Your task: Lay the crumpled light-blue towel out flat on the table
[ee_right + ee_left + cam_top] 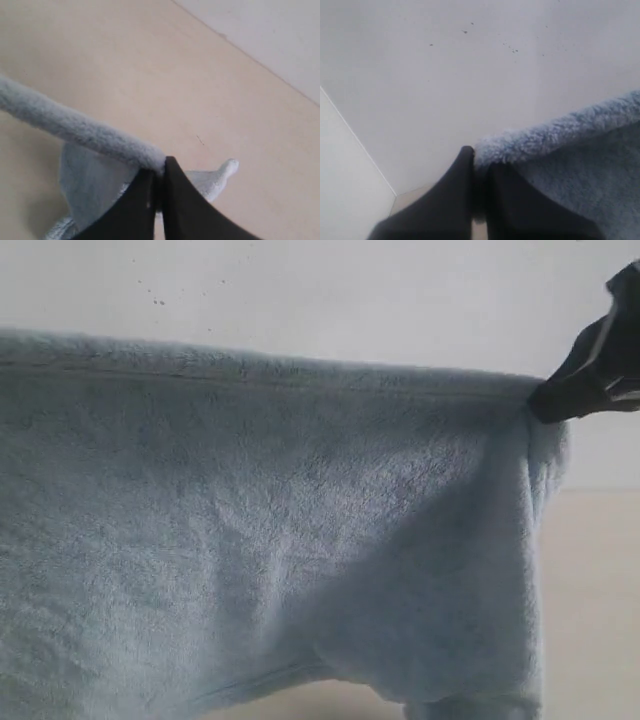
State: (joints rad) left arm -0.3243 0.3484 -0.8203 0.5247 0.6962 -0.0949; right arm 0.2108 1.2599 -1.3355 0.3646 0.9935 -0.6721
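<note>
The towel (270, 540) hangs closest to the exterior camera and fills most of that view: a pale blue fluffy sheet hung broadside, its hemmed top edge stretched nearly level across the frame. I record the right gripper (545, 402) at the right end of that edge, its black jaws closed on the upper corner, with cloth falling straight below the grip. The right wrist view confirms it: the two jaws meet with the towel's thick edge pinched at their tips, the edge running away from them above the table (125, 65). The left gripper (476, 159) is likewise closed, jaws pressed together on the fluffy edge at the opposite end, seen in the left wrist view against the white wall (470, 75). The towel is raised along its top and spans the gap between both grippers. In the right wrist view loose folds and one corner appear to rest on the table beneath the grip. Bare table shows under the lower hem in the exterior view.
</note>
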